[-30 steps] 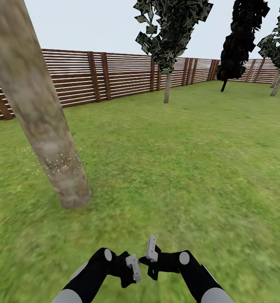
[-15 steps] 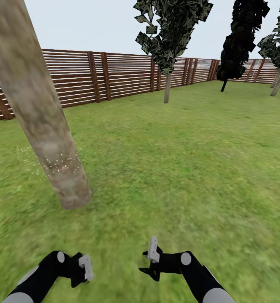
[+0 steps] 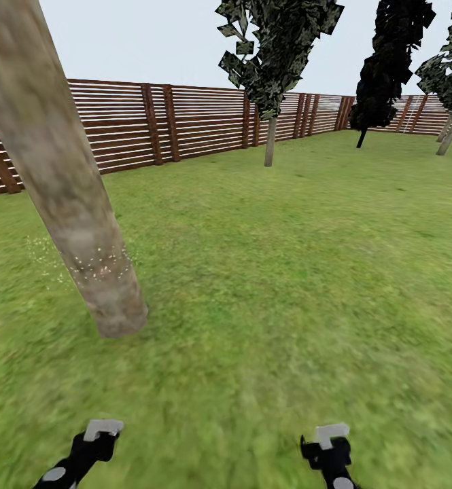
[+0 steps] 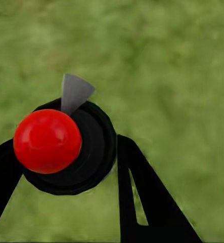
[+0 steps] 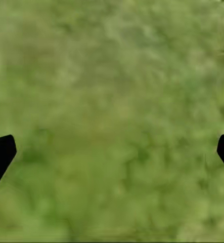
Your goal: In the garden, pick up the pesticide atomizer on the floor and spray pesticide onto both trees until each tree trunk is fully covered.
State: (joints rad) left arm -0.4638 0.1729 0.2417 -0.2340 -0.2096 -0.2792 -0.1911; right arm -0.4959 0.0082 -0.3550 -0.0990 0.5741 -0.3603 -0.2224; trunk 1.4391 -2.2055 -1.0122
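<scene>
A thick grey-brown tree trunk (image 3: 69, 204) leans at the left of the head view, with pale speckles dotting it low down. A second tree (image 3: 270, 139) with a mottled green crown stands farther off by the fence. In the left wrist view, the pesticide atomizer (image 4: 56, 147), a black round body with a red ball top and a grey wedge, sits between the dark fingers (image 4: 142, 197) of my left gripper (image 4: 66, 144), which is shut on it over the grass. My left gripper (image 3: 103, 429) and right gripper (image 3: 331, 432) hang low near the head view's bottom edge. The right gripper (image 5: 112, 147) is open over bare grass.
Green lawn (image 3: 287, 272) stretches ahead to a brown slat fence (image 3: 185, 122). A narrow black tree (image 3: 389, 61) and another leafy tree (image 3: 450, 136) stand at the far right.
Both arms have swung apart and drawn back: the left gripper went left, the right gripper went right, from nearly meeting at bottom centre. The scene itself has not shifted.
</scene>
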